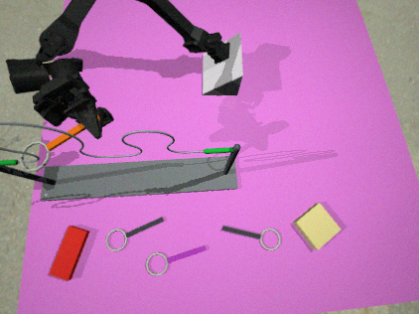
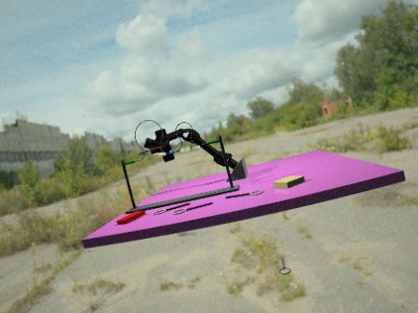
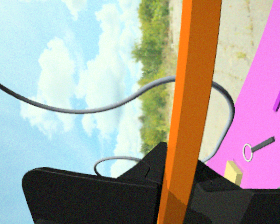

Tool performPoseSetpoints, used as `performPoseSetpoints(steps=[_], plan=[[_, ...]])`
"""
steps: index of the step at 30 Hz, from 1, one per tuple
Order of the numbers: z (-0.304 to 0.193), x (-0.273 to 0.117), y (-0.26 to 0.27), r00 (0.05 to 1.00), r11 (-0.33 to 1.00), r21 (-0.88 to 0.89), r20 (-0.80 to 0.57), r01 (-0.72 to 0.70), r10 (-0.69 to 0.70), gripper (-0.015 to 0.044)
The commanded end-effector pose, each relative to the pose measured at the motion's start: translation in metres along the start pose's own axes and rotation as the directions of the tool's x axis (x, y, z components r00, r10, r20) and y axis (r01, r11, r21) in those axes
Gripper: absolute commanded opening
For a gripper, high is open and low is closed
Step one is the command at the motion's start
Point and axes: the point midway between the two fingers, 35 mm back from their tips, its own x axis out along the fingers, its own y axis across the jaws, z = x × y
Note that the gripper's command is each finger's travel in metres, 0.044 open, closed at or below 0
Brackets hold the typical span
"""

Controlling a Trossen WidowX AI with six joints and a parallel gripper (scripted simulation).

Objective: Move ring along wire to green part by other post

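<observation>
The ring (image 1: 36, 170) is at the left by the inner end of the left green part (image 1: 8, 162) (image 2: 130, 162), around the grey wire (image 1: 109, 156) (image 3: 80, 111); whether they touch cannot be told. Its orange handle (image 1: 65, 137) (image 2: 156, 149) (image 3: 197, 75) slants up right to my gripper (image 1: 99, 122) (image 3: 166, 148), which is shut on it. The ring is outside the wrist view. The right green part (image 1: 218, 151) (image 2: 213, 142) adjoins the right post (image 1: 231, 161) (image 2: 226, 154). The left post (image 1: 27, 174) (image 2: 128, 183) stands at the other end.
The wire's curves rise above the grey base (image 1: 199, 169), beside my fingers in the wrist view. In front lie a red block (image 1: 69, 252) (image 2: 131, 218), a yellow block (image 1: 318, 227) (image 2: 288, 181), a purple-handled ring and two dark-handled rings. A white wedge (image 1: 210, 79) is by the arm's base.
</observation>
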Motion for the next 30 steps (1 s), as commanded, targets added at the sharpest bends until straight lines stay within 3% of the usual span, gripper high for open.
performPoseSetpoints(steps=[1, 30], plan=[[0.000, -0.001, 0.013, 0.999, 0.998, 0.046, -0.002, -0.038, 0.038, -0.0150], [0.019, -0.001, 0.082, 0.977, 0.895, 0.392, 0.111, -0.214, 0.185, -0.0150]])
